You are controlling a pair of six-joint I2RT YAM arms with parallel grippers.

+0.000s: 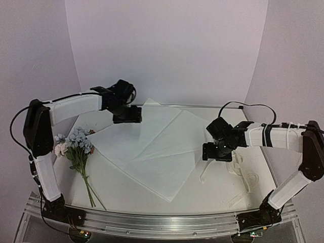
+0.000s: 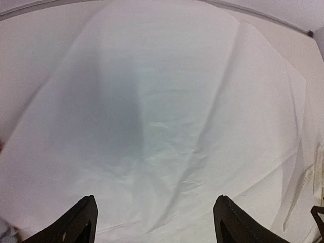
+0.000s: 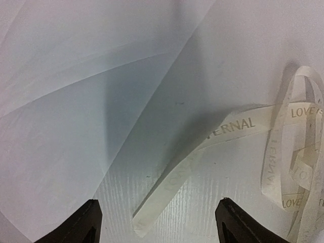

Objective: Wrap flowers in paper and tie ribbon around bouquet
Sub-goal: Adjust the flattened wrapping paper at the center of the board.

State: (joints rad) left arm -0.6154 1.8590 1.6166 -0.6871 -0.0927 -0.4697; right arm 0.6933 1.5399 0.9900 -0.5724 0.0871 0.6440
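At mid-frame in the top view your paper [image 1: 152, 147] lies spread; the flowers [image 1: 76, 144] sit just off it at left, the ribbon [image 1: 238, 172] loose at lower right. Your left gripper [image 1: 127, 117] and right gripper [image 1: 216, 153] hang wide, empty. By my reading, wrapping and tying are both left to do.

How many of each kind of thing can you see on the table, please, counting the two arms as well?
Flower bunch: 1
Ribbon: 1
Paper spread: 1 (layers overlap; sheet count unclear)
Left arm and right arm: 2
Total: 5
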